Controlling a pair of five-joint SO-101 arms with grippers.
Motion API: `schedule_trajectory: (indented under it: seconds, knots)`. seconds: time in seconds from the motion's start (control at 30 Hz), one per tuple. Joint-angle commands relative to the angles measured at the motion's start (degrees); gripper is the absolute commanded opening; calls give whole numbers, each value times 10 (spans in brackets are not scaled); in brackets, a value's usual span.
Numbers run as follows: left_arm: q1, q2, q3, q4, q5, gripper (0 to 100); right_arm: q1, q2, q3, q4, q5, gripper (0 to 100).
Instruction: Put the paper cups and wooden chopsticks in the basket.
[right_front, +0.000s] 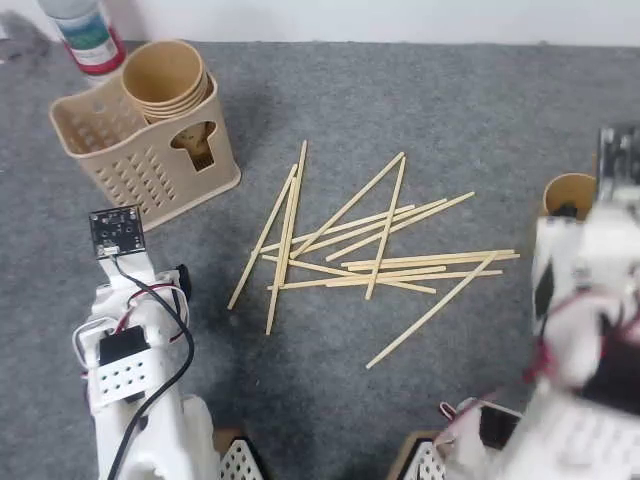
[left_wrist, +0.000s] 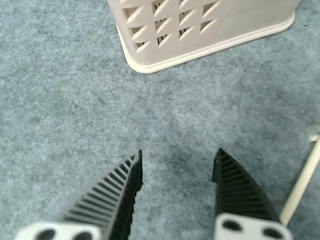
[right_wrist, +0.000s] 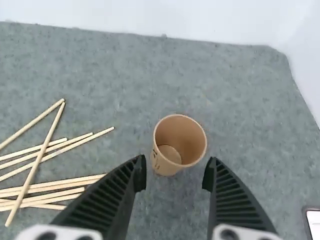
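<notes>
A beige slotted basket (right_front: 140, 150) stands at the back left with a stack of paper cups (right_front: 166, 78) in its far end. Several wooden chopsticks (right_front: 370, 245) lie scattered on the grey mat in the middle. One paper cup (right_front: 568, 194) stands upright at the right edge; the same paper cup (right_wrist: 178, 145) sits just beyond my right gripper (right_wrist: 174, 172), which is open and above it. My left gripper (left_wrist: 177, 167) is open over bare mat, a short way from the basket (left_wrist: 200, 30). A chopstick (left_wrist: 305, 182) end lies beside it.
A white bottle (right_front: 85, 35) with a red and green label stands behind the basket at the back left corner. The grey mat (right_front: 400, 110) ends at a white surface along the back. Open mat lies between basket and chopsticks.
</notes>
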Motion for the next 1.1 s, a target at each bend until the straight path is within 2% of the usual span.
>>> schedule_trajectory:
  seconds: [0.0, 0.3, 0.43, 1.07]
  knots:
    - [3, -11, -2, -10, 6, 224, 14, 160, -82, 5, 7, 203]
    - [3, -11, -2, -10, 6, 224, 112, 512, -361, 128, 4, 204]
    - [3, -11, -2, -10, 6, 224, 124, 620, -441, 143, 6, 205]
    - [3, -11, -2, -10, 6, 224, 141, 841, -564, 129, 5, 202]
